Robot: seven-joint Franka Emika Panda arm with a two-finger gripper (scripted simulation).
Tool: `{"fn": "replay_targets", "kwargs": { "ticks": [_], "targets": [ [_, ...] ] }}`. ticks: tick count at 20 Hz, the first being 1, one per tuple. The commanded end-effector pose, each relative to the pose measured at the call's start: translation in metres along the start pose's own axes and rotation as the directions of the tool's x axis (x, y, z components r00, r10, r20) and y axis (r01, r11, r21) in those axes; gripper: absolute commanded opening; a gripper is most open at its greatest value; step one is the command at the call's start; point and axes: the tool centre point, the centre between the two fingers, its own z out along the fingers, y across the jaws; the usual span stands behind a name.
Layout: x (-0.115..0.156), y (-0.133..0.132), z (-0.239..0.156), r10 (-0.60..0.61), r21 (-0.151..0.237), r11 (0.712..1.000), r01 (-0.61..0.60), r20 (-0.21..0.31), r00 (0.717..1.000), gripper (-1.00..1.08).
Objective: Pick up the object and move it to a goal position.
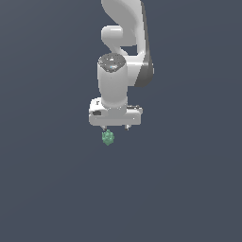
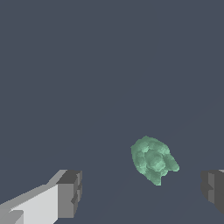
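The object (image 1: 108,137) is a tiny lumpy teal-green thing, seen just below and slightly toward the exterior view's left of my gripper (image 1: 115,127). In the wrist view the object (image 2: 153,160) lies between the two fingers but nearer one of them, touching neither. My gripper (image 2: 142,192) is open and empty, its jaws spread wide. One grey fingertip (image 2: 70,193) and the other (image 2: 213,189) show at the picture's edge. The white arm rises above the gripper in the exterior view.
A flat dark grey-blue surface (image 1: 56,189) fills both views. Nothing else shows on it.
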Motion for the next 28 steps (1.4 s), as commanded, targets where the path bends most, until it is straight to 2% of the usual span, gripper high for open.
{"fn": "replay_targets", "kwargs": {
  "ticks": [1, 8, 14, 21, 28],
  "targets": [
    [-0.001, 0.002, 0.002, -0.032, -0.001, 0.999, 0.032, 0.001, 0.999, 1.00],
    [-0.004, 0.008, 0.009, -0.163, -0.002, 0.987, 0.163, 0.005, 0.987, 1.00],
    [-0.007, 0.015, 0.018, -0.309, -0.003, 0.951, 0.309, 0.010, 0.951, 1.00],
    [-0.012, 0.023, 0.027, -0.473, 0.000, 0.881, 0.473, 0.014, 0.881, 1.00],
    [-0.016, 0.030, 0.037, -0.622, 0.004, 0.783, 0.622, 0.017, 0.783, 1.00]
  ]
}}
